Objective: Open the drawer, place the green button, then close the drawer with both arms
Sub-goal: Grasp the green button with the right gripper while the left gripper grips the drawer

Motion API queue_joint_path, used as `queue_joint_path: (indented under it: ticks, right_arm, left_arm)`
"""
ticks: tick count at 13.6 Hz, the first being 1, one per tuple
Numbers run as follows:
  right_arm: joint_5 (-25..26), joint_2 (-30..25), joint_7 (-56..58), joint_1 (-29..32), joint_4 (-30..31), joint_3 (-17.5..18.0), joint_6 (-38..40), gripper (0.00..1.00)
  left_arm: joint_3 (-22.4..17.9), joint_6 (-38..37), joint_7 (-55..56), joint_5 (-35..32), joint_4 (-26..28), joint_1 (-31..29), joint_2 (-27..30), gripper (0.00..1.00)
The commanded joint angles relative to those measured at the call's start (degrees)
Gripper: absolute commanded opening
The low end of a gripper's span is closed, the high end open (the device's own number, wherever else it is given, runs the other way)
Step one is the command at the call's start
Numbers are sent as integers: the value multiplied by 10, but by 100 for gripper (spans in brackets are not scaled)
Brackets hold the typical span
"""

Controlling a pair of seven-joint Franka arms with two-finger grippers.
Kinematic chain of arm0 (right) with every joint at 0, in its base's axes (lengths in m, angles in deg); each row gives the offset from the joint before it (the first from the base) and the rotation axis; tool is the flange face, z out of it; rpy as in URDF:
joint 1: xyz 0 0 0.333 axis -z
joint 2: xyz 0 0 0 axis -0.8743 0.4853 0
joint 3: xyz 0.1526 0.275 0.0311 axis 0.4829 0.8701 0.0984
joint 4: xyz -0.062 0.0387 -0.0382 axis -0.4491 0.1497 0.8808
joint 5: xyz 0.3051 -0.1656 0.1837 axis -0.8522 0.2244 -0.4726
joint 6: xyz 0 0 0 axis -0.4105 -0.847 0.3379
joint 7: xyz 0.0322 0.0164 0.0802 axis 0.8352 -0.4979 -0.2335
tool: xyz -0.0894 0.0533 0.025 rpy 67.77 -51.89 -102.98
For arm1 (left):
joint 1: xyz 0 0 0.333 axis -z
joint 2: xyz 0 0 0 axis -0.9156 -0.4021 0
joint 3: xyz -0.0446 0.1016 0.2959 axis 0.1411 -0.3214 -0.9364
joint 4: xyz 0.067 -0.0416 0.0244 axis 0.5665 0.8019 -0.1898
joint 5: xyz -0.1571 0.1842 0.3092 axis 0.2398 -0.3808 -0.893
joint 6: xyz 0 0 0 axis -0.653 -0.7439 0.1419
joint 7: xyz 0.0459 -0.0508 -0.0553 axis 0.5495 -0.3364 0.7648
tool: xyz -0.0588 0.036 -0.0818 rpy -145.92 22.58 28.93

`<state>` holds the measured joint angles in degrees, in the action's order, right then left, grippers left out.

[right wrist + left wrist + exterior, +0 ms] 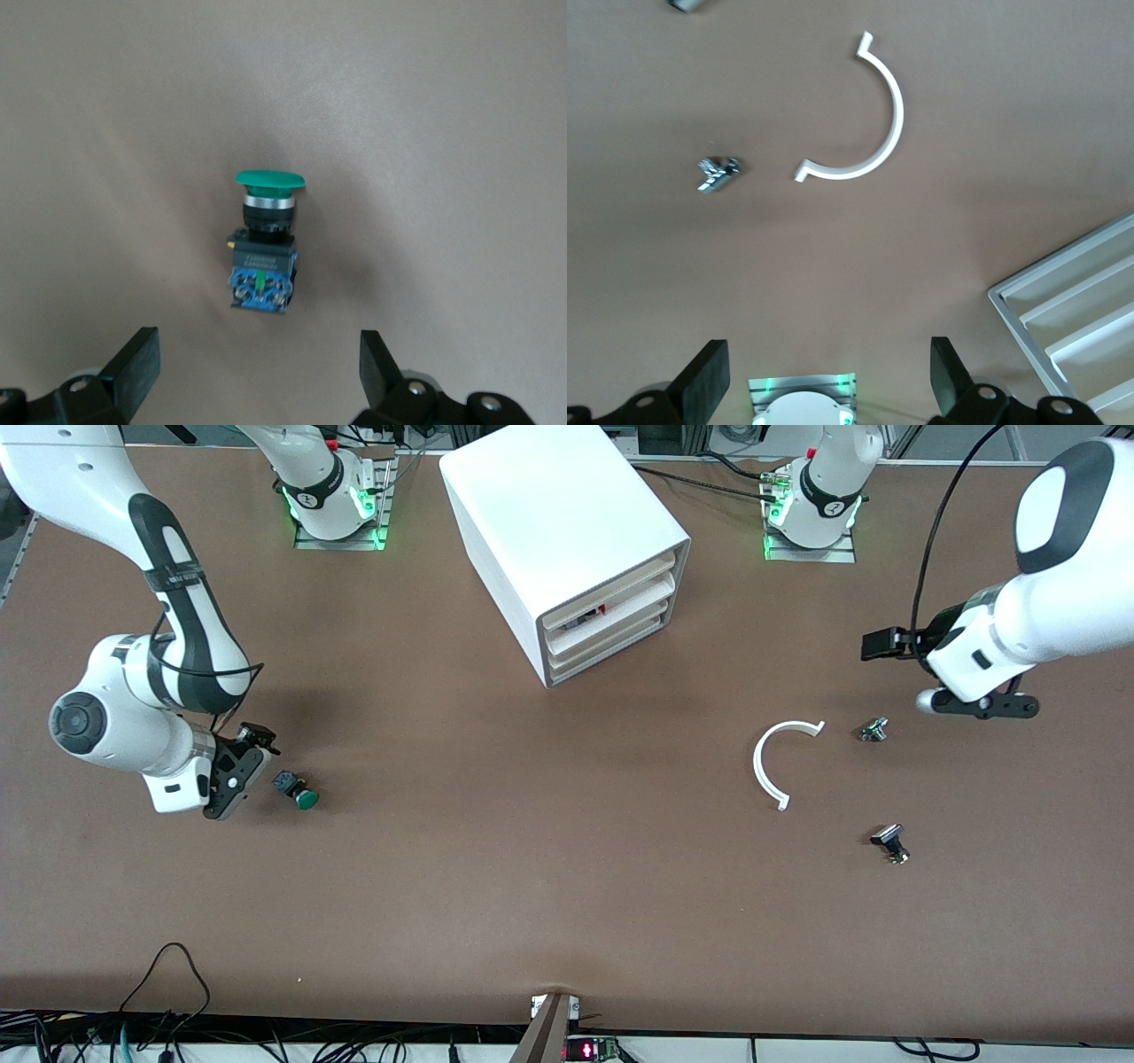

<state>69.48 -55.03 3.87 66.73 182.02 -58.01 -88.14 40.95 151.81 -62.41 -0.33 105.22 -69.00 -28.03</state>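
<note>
1. The button lay on its side on the brown tabletop toward my right arm's end, green cap pointing diagonally toward the front camera and my left arm's end, blue-and-black body at the other end. In the right wrist view the button sat alone on bare tabletop, nothing touching it.
2. My right gripper hung low just beside the button, on the side toward my right arm's end of the table. Fingers spread wide, holding nothing; the button lay ahead of the gap, not between them.
3. The drawer was the lowest tray of the white cabinet, and it sat flush with the trays above it, shut. The cabinet stood between the two arm bases, turned at an angle, well apart from the button.
4. My left gripper was up over the tabletop at my left arm's end. Fingers spread wide, empty.
5. A white C-shaped part lay flat near the left gripper, nearer the front camera than the cabinet.
6. One small black-and-silver part lay just beside the C-shaped part; a second small part lay nearer the front camera, apart from both.
7. The left wrist view caught a cabinet corner with its stacked tray fronts.
</note>
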Motion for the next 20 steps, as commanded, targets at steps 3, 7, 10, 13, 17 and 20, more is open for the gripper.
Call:
queue_joint_path:
  ticks: [3,7,10,13,17,20]
  right_arm:
    - [-7,13,11,0,24,0,-53,100]
    - [-23,39,11,-1,17,1,-71,100]
    - [-42,56,12,-1,0,0,-70,96]
    - [-35,56,19,-2,-1,0,-69,71]
    - [-33,55,19,-13,-1,0,-69,27]
    - [-35,55,16,-14,-1,0,-69,17]
  left_arm:
    - [14,30,-6,125,47,2,-63,100]
    - [57,90,-31,217,117,8,-92,100]
    - [61,124,-35,278,148,43,-137,100]
    - [61,150,-35,355,150,82,-185,100]
    - [61,195,-36,452,174,129,-217,100]
    - [70,228,-90,509,175,155,-248,100]
